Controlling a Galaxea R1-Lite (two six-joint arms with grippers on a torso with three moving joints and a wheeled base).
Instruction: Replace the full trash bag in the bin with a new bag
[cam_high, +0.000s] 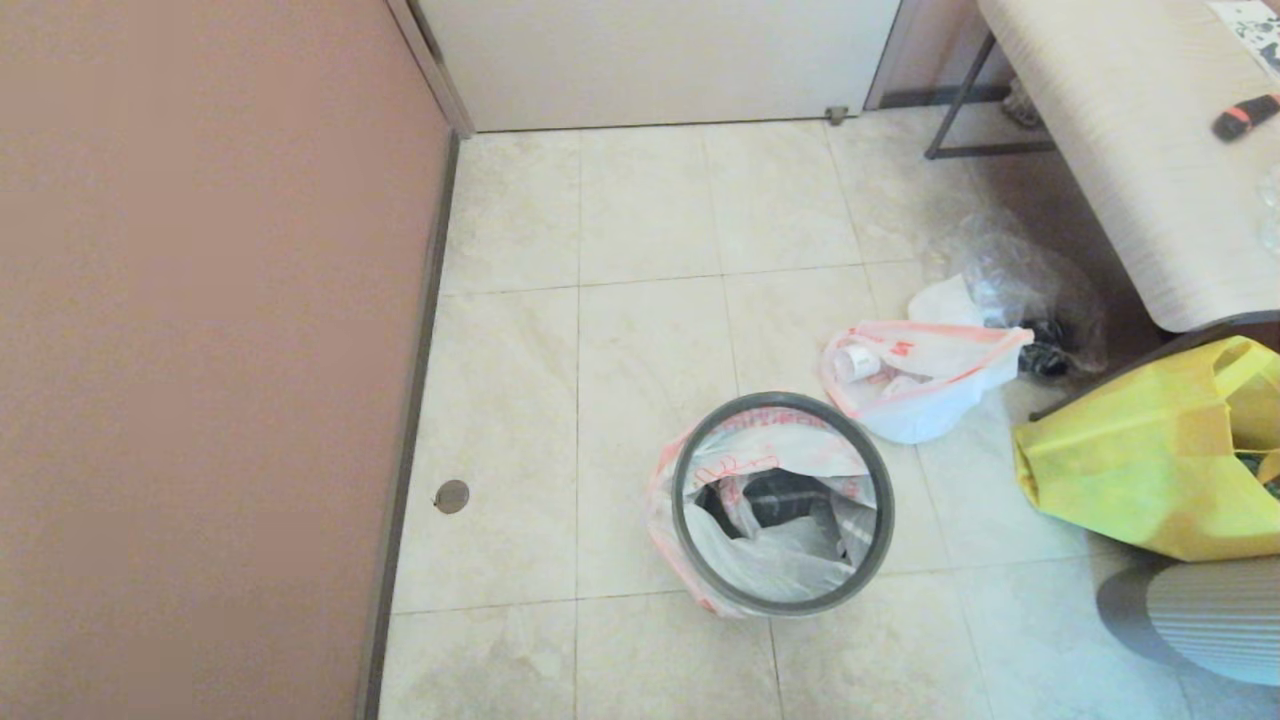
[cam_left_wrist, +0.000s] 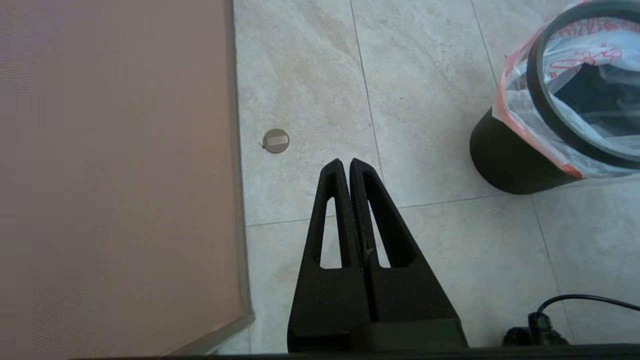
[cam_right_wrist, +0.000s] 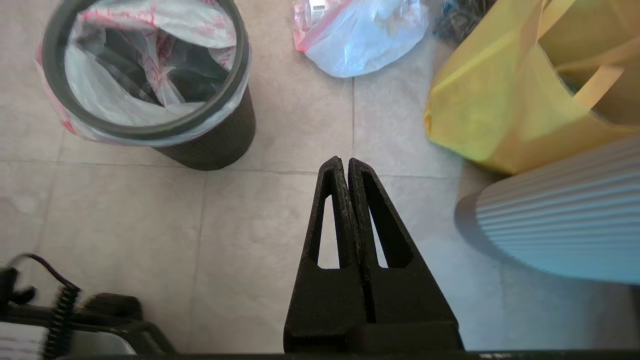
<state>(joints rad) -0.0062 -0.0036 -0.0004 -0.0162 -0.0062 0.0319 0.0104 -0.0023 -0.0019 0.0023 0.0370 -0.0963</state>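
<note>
The bin (cam_high: 782, 600) stands on the tiled floor near the middle of the scene, already lined with the new bag (cam_high: 770, 555), whose printed white film folds out over the dark grey hoop rim (cam_high: 676, 500). The full trash bag (cam_high: 925, 385) lies on the floor just beyond the bin to the right, apart from it, its mouth loose.

Both arms hang low and near the robot, out of the head view. The left gripper (cam_left_wrist: 346, 162) points at bare tile to the left of the bin, its fingers pressed together on nothing. The right gripper (cam_right_wrist: 340, 160) points at the floor between the bin and the yellow tote (cam_high: 1150, 460), likewise pinched closed and empty.

Judged from this, the work looks nearly or fully done. The risks are small: the liner sags unevenly inside, so a pull on one side could slip it from under the hoop; the full bag's open mouth could spill its contents if nudged; a clear plastic bag (cam_high: 1010, 275) lies close behind it and could be snagged.

Count: one bin, one hoop, one new bag, one full bag, one tote, one clear bag, two grippers.
</note>
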